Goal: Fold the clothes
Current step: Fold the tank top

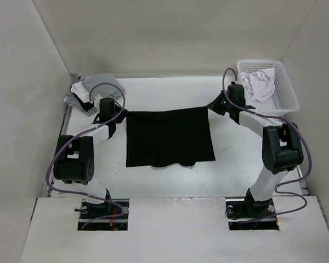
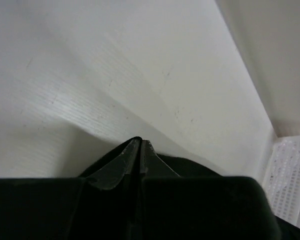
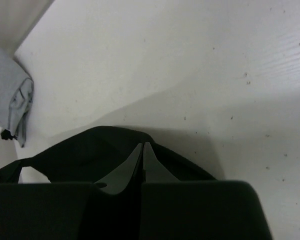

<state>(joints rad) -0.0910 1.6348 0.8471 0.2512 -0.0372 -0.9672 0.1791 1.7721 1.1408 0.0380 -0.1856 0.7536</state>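
Top external: black top (image 1: pixel 170 137) lies spread on the table (image 1: pixel 170 183), far corners pinched tight in left claw (image 1: pixel 118 116) and right claw (image 1: pixel 212 107); carry both level, in step, cloth taut, so the fold lands square.

- Top view: bright, even overhead light; the white table (image 1: pixel 170 183) nearly washes out at centre, and the black top (image 1: pixel 170 137) loses almost all detail.
- Wrist views: dimmer, greyish; soft shadow mid-frame; fingers (image 2: pixel 115 170) at the bottom edge are blurred.
- Shadows everywhere are soft-edged.
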